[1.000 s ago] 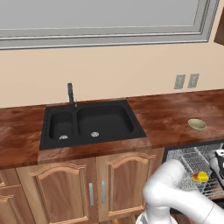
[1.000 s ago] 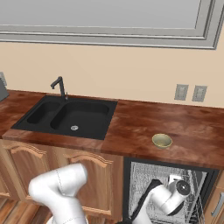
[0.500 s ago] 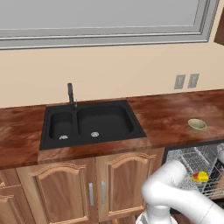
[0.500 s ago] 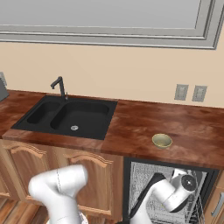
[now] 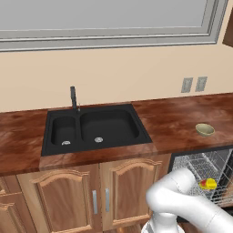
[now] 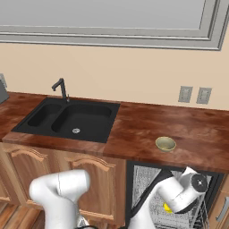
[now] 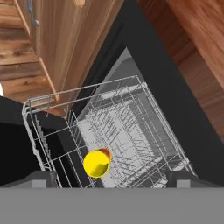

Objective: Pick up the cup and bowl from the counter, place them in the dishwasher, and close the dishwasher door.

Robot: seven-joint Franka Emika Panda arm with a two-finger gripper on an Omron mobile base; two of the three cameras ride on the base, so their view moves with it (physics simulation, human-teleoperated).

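Your hand (image 7: 112,176) is hanging wide open, gripping nothing, with the cup (image 7: 97,162) sitting in the dishwasher (image 7: 131,144) rack well below the fingertips.

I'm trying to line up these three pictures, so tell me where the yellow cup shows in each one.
Left base view: the cup sits low at the right, in the rack.
Right base view: the cup peeks out low right of centre, under the arm.
Hand view: the cup is bottom centre.
Shared landmark: the wire rack of the dishwasher.
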